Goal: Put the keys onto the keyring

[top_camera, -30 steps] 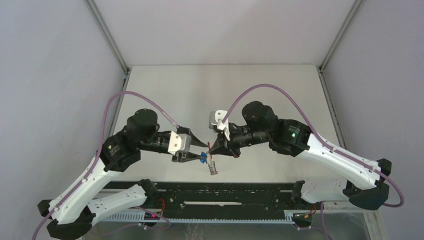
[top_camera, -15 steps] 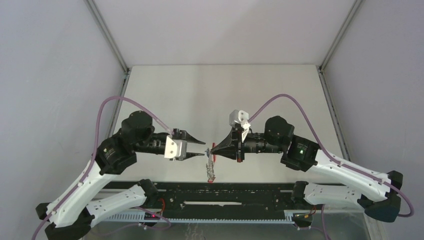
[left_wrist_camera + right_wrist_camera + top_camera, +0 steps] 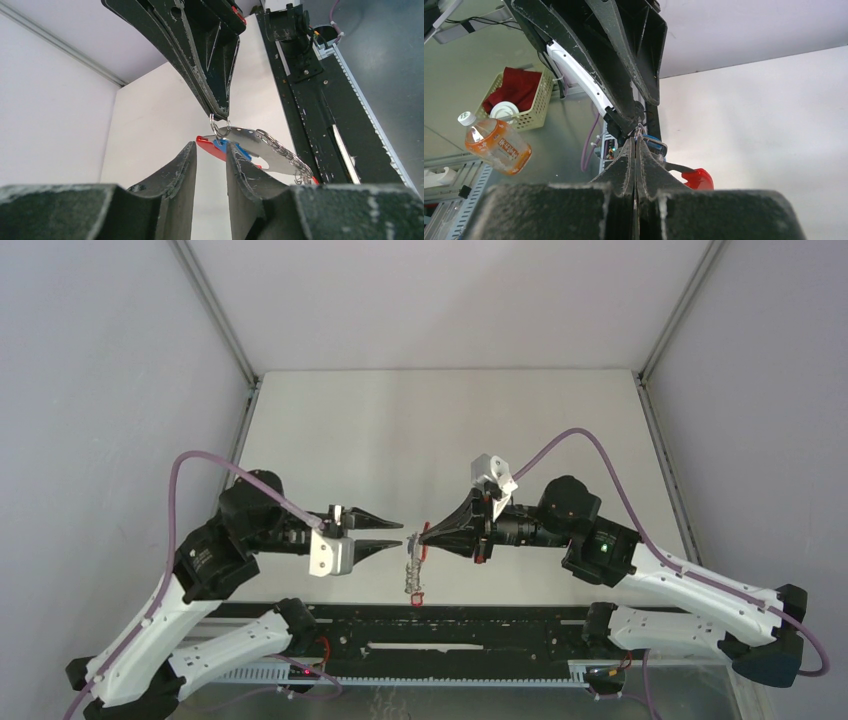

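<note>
Since a second ago the left arm has risen a little and turned. The left end effector (image 3: 399, 534) then sat against the tip of the other with the blue-tagged key (image 3: 225, 147) at its fingers (image 3: 180, 175); it now stands a little apart from it. The right arm meanwhile lies stretched out more level.

The left end effector is narrowly parted with nothing between its fingers, and it points at the hanging bundle without touching it. The right end effector (image 3: 422, 536) is closed tight, its tip pinching a small silver ring at the top of the keyring (image 3: 411, 576). From that ring the keyring hangs straight down over the near part of the worktop (image 3: 450, 430). It shows as a silver chain with red at its upper and lower ends, and the lower end is near the black rail (image 3: 450, 625).

In the left wrist view the blue-tagged key hangs directly under the pinched ring, beside a red piece (image 3: 205, 143) and a flat silver plate (image 3: 250, 145). Whether that red piece is the second key's tag or the keyring's band I cannot tell. The right wrist view shows the same key just past its own shut fingertips. Off the worktop in that view are an orange bottle (image 3: 496, 145) and a basket (image 3: 536, 107) holding a red cloth (image 3: 516, 87).
</note>
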Robot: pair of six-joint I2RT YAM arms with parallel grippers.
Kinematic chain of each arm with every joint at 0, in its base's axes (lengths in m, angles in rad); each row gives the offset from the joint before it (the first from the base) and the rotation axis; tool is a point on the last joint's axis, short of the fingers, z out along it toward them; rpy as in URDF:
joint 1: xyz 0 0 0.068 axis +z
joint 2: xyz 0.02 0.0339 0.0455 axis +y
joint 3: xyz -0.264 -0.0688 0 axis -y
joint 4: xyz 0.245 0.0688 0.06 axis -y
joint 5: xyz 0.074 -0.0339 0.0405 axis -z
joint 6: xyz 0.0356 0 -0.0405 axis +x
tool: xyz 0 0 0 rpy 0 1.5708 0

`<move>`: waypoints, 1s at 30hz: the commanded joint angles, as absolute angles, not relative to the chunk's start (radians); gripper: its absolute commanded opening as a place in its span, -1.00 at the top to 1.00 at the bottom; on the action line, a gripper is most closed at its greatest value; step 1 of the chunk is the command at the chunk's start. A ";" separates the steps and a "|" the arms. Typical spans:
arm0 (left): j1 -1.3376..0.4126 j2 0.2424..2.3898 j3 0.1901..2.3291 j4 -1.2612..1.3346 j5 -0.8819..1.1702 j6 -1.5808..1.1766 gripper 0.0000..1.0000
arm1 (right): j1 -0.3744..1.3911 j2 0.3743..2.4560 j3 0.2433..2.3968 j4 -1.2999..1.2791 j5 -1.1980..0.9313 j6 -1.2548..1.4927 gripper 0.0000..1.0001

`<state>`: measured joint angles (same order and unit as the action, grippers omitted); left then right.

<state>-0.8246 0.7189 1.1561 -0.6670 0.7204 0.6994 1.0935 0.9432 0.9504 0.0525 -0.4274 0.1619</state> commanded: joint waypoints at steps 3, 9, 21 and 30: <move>-0.832 0.721 1.158 -0.644 0.744 0.736 0.35 | 1.092 0.938 0.959 0.142 -0.448 0.187 1.00; -0.837 0.723 1.148 -0.634 0.721 0.749 0.33 | 1.088 0.948 0.959 0.149 -0.475 0.198 1.00; -0.860 0.736 1.121 -0.646 0.755 0.730 0.44 | 1.081 0.946 0.961 0.147 -0.478 0.196 1.00; -0.866 0.743 1.123 -0.636 0.735 0.736 0.76 | 1.080 0.943 0.962 0.142 -0.476 0.200 1.00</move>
